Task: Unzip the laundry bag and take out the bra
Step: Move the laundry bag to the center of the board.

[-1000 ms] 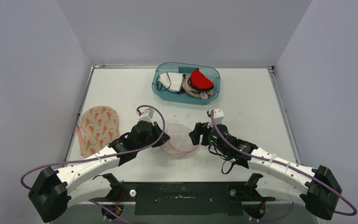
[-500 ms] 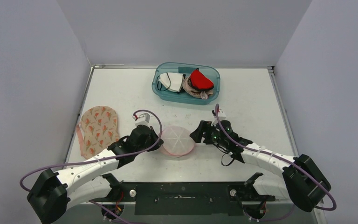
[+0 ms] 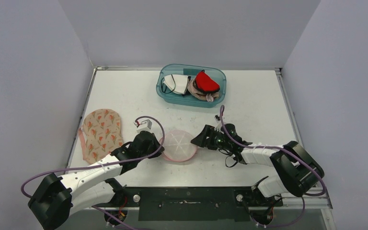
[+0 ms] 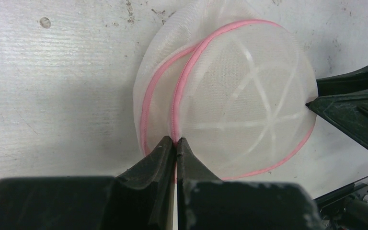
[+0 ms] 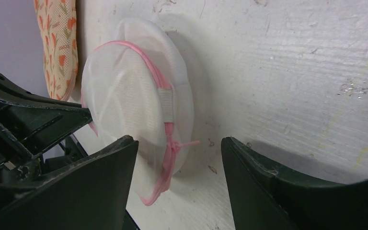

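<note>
The laundry bag [image 3: 178,145] is a round white mesh dome with pink zip trim, lying on the table between the two arms. My left gripper [image 3: 162,143] is shut on the bag's pink rim [image 4: 176,141] at its left edge. My right gripper [image 3: 195,139] is open at the bag's right edge. The bag's pink loop [image 5: 172,148] hangs between its fingers [image 5: 178,143], touching neither. Through the mesh [image 4: 239,96] I see only white ribs. A beige mesh bag with orange flowers [image 3: 100,132] lies flat on the table left of the bag, outside it.
A teal bin [image 3: 165,93] holding white, red and beige bras stands at the back centre. The floral mesh bag shows beyond the bag in the right wrist view. The black rail [image 3: 187,201] runs along the near edge.
The bag has gone from an open bowl shape to a closed dome and shifted slightly left. My left gripper drew back with its rim. The right arm folded lower, its gripper still at the bag's right.
</note>
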`<state>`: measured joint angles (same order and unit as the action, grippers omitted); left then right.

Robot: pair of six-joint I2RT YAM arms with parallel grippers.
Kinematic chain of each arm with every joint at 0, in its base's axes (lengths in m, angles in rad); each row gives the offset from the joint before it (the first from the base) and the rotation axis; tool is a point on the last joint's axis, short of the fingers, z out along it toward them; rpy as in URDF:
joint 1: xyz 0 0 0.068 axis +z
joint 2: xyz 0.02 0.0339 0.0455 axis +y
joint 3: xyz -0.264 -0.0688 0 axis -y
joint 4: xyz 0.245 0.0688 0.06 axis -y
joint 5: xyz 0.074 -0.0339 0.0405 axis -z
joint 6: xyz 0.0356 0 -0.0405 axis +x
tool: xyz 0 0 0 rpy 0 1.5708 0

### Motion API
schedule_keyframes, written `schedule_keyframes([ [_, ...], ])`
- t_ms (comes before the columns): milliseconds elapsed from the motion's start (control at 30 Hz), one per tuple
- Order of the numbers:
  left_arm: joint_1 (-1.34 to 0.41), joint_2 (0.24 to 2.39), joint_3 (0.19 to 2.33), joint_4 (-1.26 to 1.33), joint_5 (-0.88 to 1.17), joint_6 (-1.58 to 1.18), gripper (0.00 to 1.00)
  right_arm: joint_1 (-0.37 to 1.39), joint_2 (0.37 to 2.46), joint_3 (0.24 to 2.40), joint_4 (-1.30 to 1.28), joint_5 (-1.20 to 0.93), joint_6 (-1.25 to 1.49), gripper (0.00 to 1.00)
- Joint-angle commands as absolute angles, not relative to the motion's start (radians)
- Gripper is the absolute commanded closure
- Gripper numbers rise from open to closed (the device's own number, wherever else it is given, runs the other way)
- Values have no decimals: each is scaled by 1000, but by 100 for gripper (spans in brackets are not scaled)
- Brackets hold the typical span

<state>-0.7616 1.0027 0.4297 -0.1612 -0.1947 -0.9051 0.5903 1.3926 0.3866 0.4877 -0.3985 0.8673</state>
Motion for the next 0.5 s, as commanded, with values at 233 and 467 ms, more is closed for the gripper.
schedule_keyframes([
  [233,-747,999,418,-92,-187,-894,100,597,1489,414,702,-478,947,70],
  [467,-747,976,431,-112,-193,-890,100,616,1469,441,620,-443,898,95],
])
